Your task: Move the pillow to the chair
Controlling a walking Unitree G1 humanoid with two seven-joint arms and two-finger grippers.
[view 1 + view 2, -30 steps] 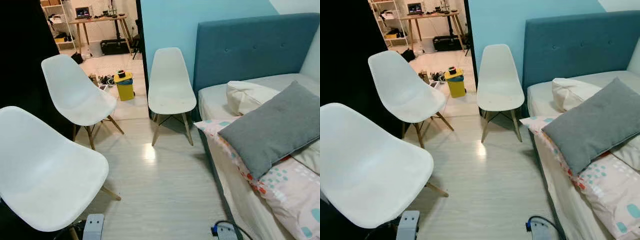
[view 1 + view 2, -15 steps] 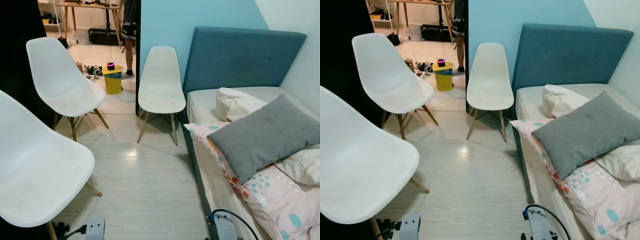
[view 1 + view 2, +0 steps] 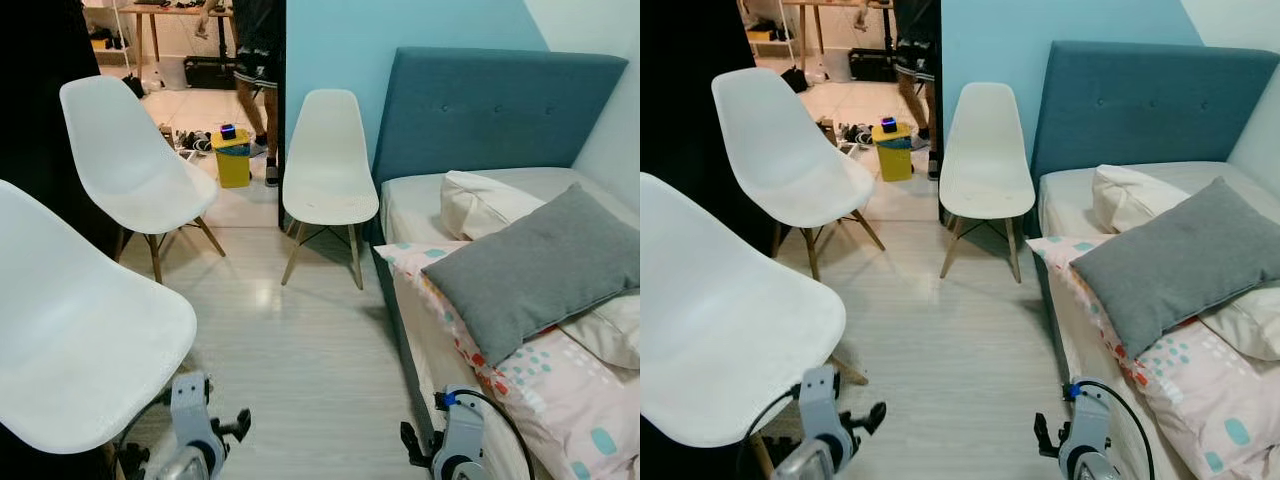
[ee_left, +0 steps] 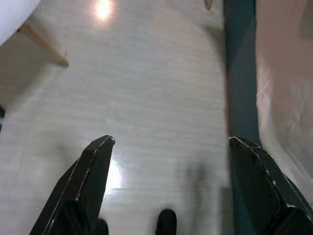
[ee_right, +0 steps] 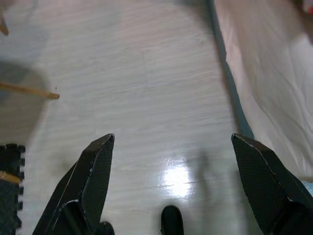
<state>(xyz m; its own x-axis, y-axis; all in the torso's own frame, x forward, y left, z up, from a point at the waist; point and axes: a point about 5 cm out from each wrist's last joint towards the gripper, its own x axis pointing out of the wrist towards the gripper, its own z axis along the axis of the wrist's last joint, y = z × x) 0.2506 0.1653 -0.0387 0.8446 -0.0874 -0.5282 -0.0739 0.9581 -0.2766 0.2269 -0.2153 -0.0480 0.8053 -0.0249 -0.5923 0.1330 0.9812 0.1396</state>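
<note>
Grey pillow (image 3: pixel 535 272) lies on the bed (image 3: pixel 420 200), tilted, propped over a white pillow (image 3: pixel 480 203) and a patterned pink cover (image 3: pixel 555 385), below the teal headboard (image 3: pixel 490 105). Nearest white chair (image 3: pixel 80 350) stands at the robot's left; two more white chairs (image 3: pixel 325 160) stand farther off across the pale wood floor (image 3: pixel 310 350). Left gripper (image 4: pixel 171 147) hangs high over the floor, fingers spread wide apart, holding nothing. Right gripper (image 5: pixel 172 144) likewise high beside the bed edge, fingers apart, empty. A person's legs (image 3: pixel 255 60) show in the doorway near a yellow bin (image 3: pixel 232 160).
</note>
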